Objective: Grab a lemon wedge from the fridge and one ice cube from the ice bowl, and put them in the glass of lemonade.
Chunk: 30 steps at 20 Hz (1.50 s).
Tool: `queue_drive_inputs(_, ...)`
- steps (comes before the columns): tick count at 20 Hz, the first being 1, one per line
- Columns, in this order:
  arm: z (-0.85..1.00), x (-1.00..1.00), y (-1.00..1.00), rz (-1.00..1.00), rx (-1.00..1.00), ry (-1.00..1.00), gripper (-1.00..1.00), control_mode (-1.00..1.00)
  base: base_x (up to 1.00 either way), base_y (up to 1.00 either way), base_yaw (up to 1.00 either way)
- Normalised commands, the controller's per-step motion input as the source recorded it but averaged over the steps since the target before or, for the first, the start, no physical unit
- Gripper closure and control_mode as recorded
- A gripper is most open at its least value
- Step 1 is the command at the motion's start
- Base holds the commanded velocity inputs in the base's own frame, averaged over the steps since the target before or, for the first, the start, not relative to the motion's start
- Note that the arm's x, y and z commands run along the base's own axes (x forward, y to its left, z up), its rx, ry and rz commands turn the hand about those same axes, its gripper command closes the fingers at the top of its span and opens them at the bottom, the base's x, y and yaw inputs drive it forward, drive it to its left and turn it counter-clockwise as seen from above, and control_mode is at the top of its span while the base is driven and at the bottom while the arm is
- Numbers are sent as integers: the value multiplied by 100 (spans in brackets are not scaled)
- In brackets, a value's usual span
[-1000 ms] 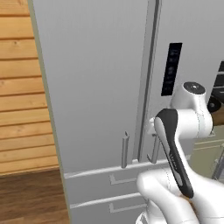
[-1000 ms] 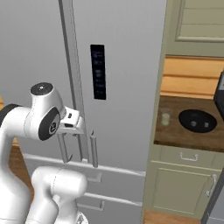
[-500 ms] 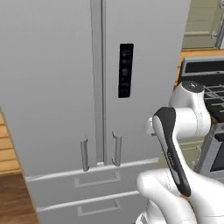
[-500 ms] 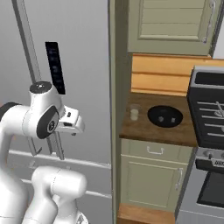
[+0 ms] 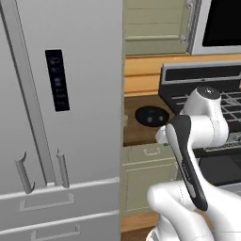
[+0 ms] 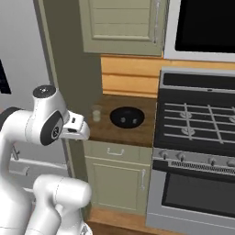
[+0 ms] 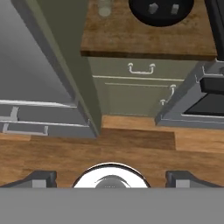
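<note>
The gripper is wide apart and empty. The ice bowl sits right of the glass of lemonade. With the fridge closed, the lemon wedge may get skipped.

A wooden counter sits over olive-green cabinets, with a plank wall behind and more green cabinets above. To its right stands a grey stove with black grates, an oven below, on a wood floor
</note>
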Motion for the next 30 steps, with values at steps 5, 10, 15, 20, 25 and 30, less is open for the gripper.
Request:
queue_drive_inputs(5,0,0,0,0,0,0,-100,100,0,-68,8)
queue_drive_inputs(10,0,0,0,0,0,0,-100,100,0,-56,17)
queue_drive_inputs(15,0,0,0,0,0,0,-100,100,9,-43,20)
queue_drive_inputs(20,0,0,0,0,0,0,-100,100,30,-13,19)
queue_drive_inputs(25,0,0,0,0,0,0,-100,100,36,0,11)
queue_drive_inputs(30,0,0,0,0,0,0,-100,100,42,0,6)
